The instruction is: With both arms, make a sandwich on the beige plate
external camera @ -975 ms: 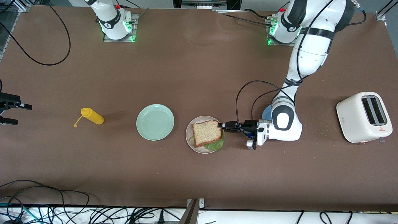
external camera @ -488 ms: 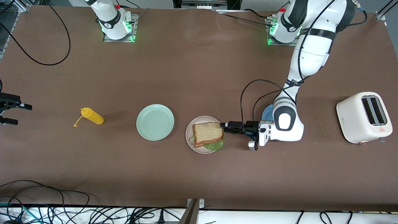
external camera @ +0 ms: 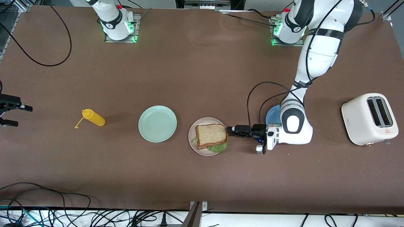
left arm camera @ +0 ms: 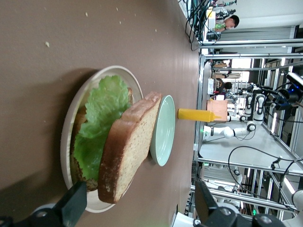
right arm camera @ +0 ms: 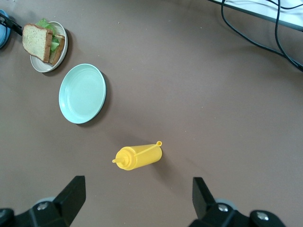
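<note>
Item: sandwich (external camera: 210,135) of two brown-crusted bread slices around ruffled green lettuce, resting on your round beige plate (external camera: 193,142), its top slice leaning, probably just set down.

Left gripper (external camera: 228,130): low just beside the plate, jaws wide and empty, so the sandwich stands free.

Right gripper (right arm camera: 135,208): waiting off to the side of the yellow squeeze bottle (external camera: 93,117), jaws wide.

Mint green plate (external camera: 157,123): holds nothing.

Blue plate (external camera: 272,115): contents, you cannot tell.

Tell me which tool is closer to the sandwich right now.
Left. The left tool sits open right beside the sandwich on the beige plate, not touching it. The right tool hangs open off to the side of the mustard bottle, toward the right arm's end.
</note>
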Tool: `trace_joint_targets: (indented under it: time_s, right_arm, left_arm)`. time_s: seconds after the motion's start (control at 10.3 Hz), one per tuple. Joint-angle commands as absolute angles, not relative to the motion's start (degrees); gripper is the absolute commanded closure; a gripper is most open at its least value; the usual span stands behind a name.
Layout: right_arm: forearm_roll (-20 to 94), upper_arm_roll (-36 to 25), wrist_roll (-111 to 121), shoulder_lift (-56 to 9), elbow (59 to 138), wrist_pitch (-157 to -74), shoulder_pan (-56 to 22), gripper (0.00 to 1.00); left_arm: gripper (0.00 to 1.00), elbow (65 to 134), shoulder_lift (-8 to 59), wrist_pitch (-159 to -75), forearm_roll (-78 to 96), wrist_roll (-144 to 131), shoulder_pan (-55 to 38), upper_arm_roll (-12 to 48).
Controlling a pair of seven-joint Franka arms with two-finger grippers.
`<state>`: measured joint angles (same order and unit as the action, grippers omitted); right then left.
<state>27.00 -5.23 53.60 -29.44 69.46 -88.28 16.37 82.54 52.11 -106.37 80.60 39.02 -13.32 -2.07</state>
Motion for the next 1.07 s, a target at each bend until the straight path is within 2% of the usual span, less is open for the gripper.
trace_joint_targets:
  time_s: [0.0,0.39,0.68,0.98]
  right_arm:
    - [26.1,-4.7,53.6,-29.4,69.2,-88.4,16.7,0.0]
    - [26.1,-4.7,53.5,-29.4,69.2,-88.3,16.6,0.0]
    - [25.9,-4.7,53.1,-29.4,69.1,-88.3,16.6,0.0]
    - [26.0,-4.5,52.8,-29.4,69.1,-88.4,16.1,0.0]
  left_arm:
    - [0.0,80.6,47.6,-105.3,69.0,28.7,-10.9,-2.0]
    - [0.0,80.0,43.3,-104.2,51.5,19.7,-8.9,-3.0]
    - [0.0,80.2,38.9,-103.6,30.6,16.0,-8.1,-5.3]
    - [0.0,80.2,33.4,-95.0,11.8,10.0,-7.3,-6.1]
